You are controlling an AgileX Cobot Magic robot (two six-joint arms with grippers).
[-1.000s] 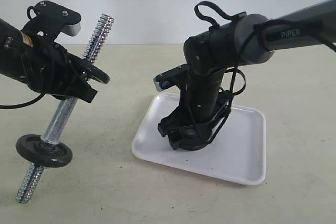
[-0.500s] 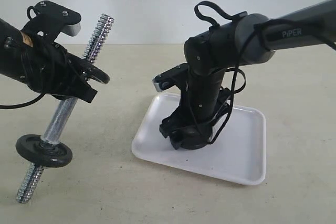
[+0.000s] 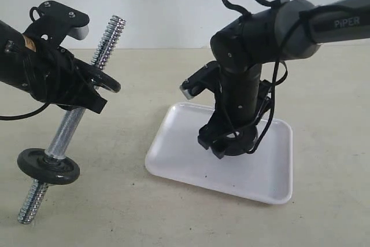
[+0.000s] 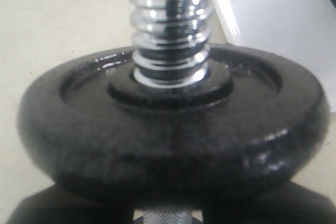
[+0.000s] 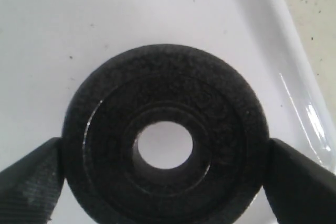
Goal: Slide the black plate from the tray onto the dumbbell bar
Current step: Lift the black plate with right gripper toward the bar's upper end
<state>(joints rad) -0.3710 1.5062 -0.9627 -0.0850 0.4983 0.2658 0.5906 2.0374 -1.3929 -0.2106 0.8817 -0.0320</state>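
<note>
The black plate sits between the fingers of my right gripper, which is shut on its rim. White tray shows through its centre hole. In the exterior view that gripper holds the plate just above the tray. My left gripper is shut on the dumbbell bar, which slants up to the right. One small black disc sits low on the bar and another right beyond the left gripper, below the threaded end.
The bar's upper threaded end points up, left of the tray. Its lower threaded end is near the beige tabletop. The right arm reaches in from the upper right over the tray.
My right gripper has risen and shifted right over the tray, carrying the black plate with it. The left arm and the bar have not moved.
</note>
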